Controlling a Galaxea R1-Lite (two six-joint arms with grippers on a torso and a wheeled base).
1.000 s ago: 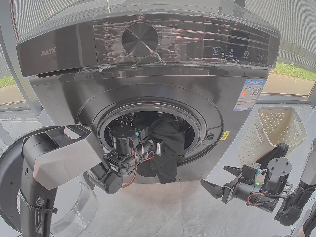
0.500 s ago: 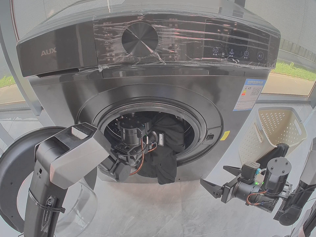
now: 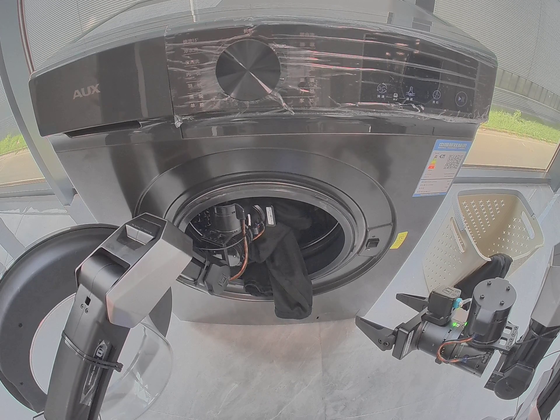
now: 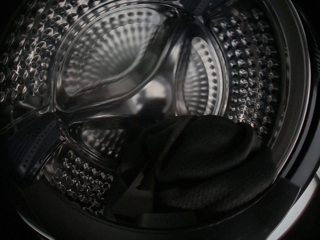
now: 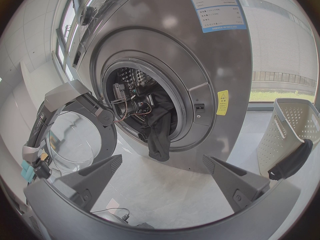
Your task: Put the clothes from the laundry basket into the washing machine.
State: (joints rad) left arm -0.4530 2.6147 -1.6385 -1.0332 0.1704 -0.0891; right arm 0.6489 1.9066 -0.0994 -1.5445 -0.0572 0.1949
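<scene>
You saw the washing machine [image 3: 326,164] from above and from low right; your left wrist looked close inside its drum [image 4: 110,57].

Washing machine [image 3: 116,164] front: dark grey metal, smooth, w/ soft sheen. Control panel [image 3: 420,83] under clear plastic film [image 3: 274,103], wrinkled & glossy. Drum [image 4: 110,57] inside: bright steel, embossed w/ small bumps, very reflective. Clothes [image 3: 289,281]: black cloth, matt, a bit fuzzy in left wrist view. Laundry basket [image 3: 496,217]: cream plastic, perforated, matt. Door [image 3: 23,275]: dark glossy rim, clear glass bowl [image 3: 140,368] in middle. Floor [image 3: 280,368]: pale grey, smooth, approx. satin finish. Right tool [image 3: 379,309]: matt black, prob. plastic.
</scene>
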